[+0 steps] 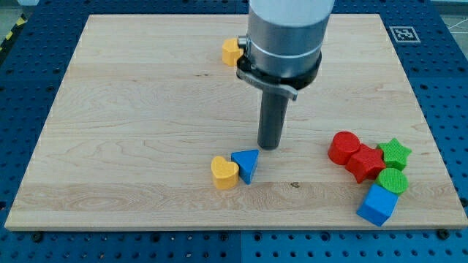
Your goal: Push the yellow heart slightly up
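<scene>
I am holding my tip just above-right of the blue triangle, which is touching the yellow heart in the lower middle of the frame; the bare rod clamps nothing. To nudge the heart upward I am judging the tip must circle below it first, avoiding the triangle. Counting: two yellow, two blue, two red, two green blocks.

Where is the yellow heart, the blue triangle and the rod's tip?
yellow heart (224, 172), camera view, middle of its top face.
blue triangle (246, 164), camera view, middle of its top face.
my tip (270, 147), camera view, the rod's very bottom end.
</scene>
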Available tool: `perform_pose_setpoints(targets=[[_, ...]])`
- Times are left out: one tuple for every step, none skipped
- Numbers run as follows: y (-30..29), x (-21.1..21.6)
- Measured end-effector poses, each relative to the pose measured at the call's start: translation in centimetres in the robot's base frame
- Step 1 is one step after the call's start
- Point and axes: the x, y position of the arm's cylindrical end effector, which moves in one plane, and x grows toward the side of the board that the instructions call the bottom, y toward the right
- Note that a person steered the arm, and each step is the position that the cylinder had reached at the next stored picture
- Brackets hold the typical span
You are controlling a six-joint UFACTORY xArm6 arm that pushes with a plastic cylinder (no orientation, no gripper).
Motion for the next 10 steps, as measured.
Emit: perform_pose_setpoints(targets=[[-2.7, -2.2], [-6.6, -1.6], [-9.7, 3.6], [-11.5, 9.4], [-11.7, 10.0], [-10.8, 7.7], [-8.1, 3.3], [-6.7, 3.5], [-6.5, 4.7], [-7.6, 4.6]])
